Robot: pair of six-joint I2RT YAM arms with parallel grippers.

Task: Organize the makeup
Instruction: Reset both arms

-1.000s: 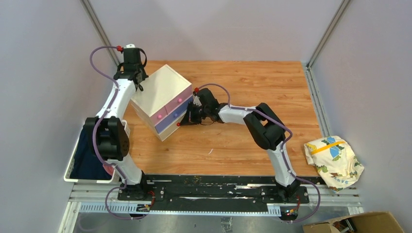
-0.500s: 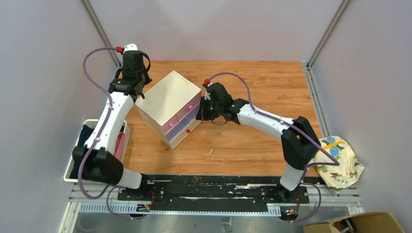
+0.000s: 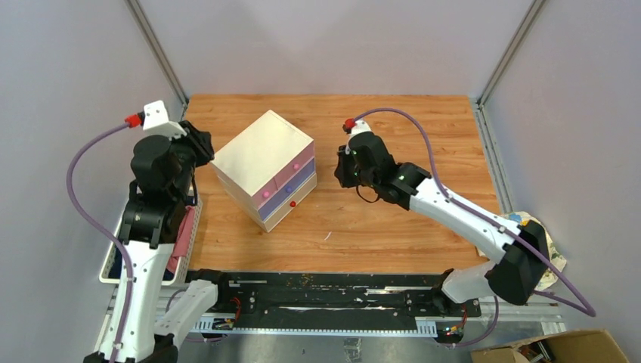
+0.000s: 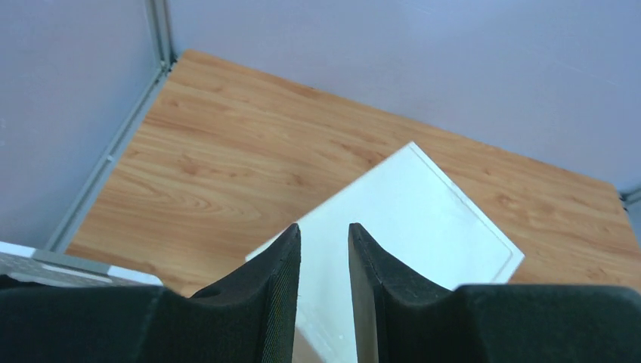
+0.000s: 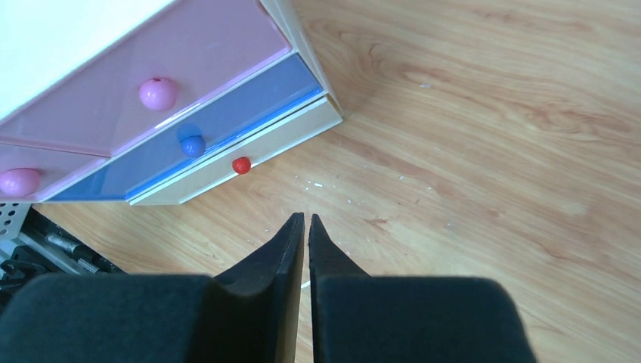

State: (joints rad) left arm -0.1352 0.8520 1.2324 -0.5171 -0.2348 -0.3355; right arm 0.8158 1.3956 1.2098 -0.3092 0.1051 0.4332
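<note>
The makeup is out of view. The cream box point(image 3: 261, 155) with pink and purple drawers stands on the wooden table, left of the middle, with all its drawers pushed in. My left gripper point(image 3: 199, 144) hovers to the box's left, raised above the table. In the left wrist view the left gripper point(image 4: 323, 228) is open over the box's white top point(image 4: 423, 219), holding nothing. My right gripper point(image 3: 340, 171) hangs to the right of the box. In the right wrist view the right gripper point(image 5: 306, 217) is open by only a thin slit and empty, with the red knob point(image 5: 241, 165) just ahead.
A white basket point(image 3: 110, 261) holding dark and pink cloth sits off the table's left edge. A patterned bag point(image 3: 533, 253) lies off the right edge. A cardboard box point(image 3: 563, 348) is at the bottom right. Grey walls and metal posts enclose the table.
Both arms have pulled back from the box, left arm leftward and up, right arm rightward. The box turned and shifted right. The left jaws opened partway, the right jaws parted slightly.
</note>
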